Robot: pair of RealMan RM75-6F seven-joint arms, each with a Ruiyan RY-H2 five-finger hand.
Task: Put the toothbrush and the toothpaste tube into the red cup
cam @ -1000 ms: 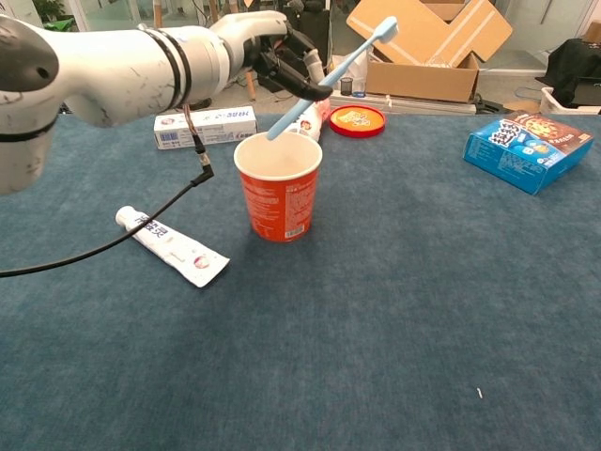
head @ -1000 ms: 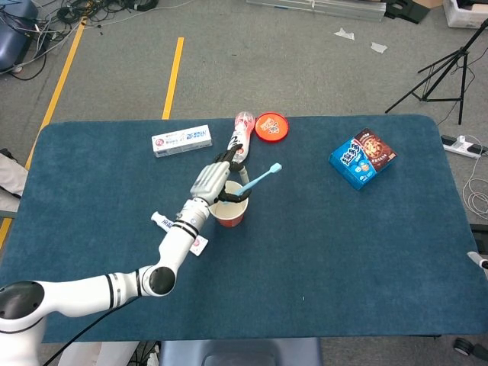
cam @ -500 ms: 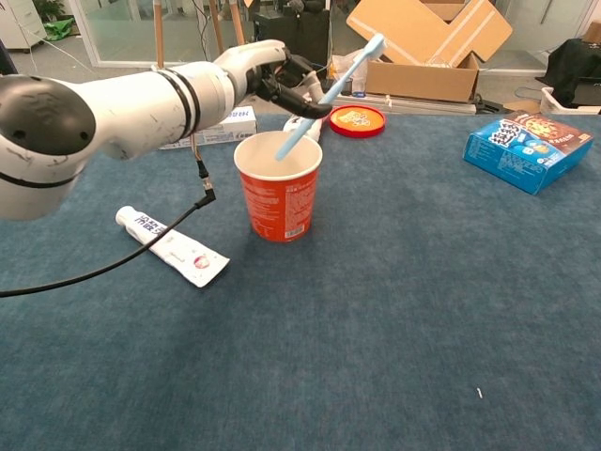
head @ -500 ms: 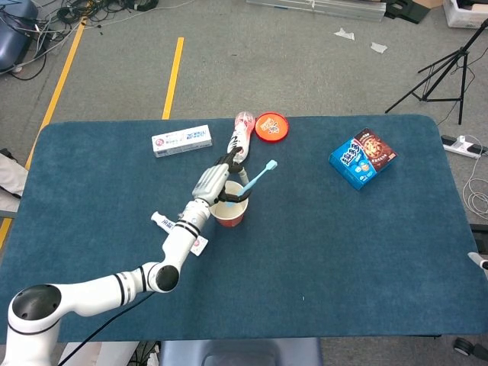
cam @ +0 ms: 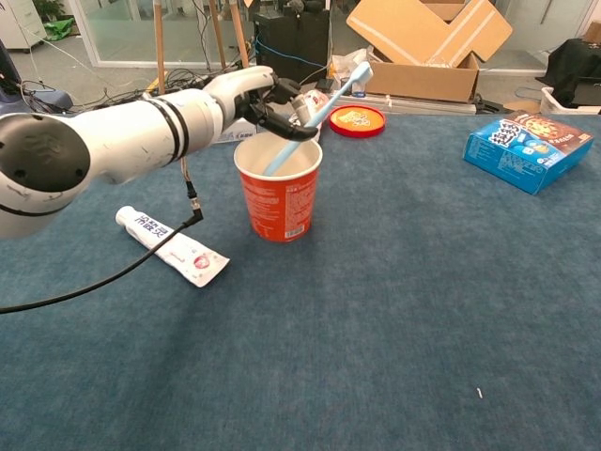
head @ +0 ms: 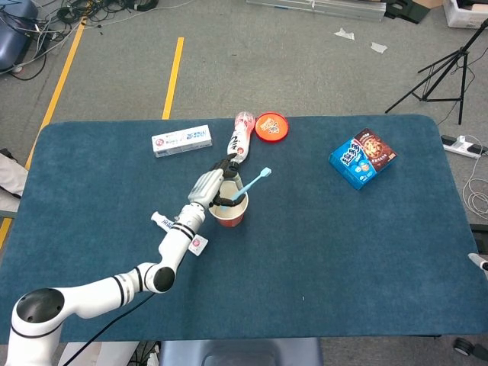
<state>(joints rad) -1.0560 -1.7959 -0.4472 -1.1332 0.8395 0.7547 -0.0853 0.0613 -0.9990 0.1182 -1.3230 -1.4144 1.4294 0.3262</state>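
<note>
The red cup [head: 231, 214] [cam: 279, 202] stands upright near the middle of the blue table. My left hand [head: 207, 187] [cam: 258, 95] hovers over its far left rim and pinches the light blue toothbrush [head: 255, 181] [cam: 333, 94]. The brush is tilted, with its handle end down inside the cup and its bristle head sticking up to the right. The white toothpaste tube [head: 159, 219] [cam: 174, 246] lies flat on the cloth left of the cup, partly under my left forearm in the head view. Only the tip of my right hand shows, at the right edge of the head view.
A white toothpaste box [head: 181, 140] lies at the back left. A plastic bottle and a red lid [head: 271, 126] [cam: 357, 120] lie behind the cup. A blue cookie box [head: 362, 158] [cam: 526, 138] sits at the right.
My left hand has come down and drawn back toward the cup's left rim. The toothbrush went from hanging above the cup to having its handle end inside it.
</note>
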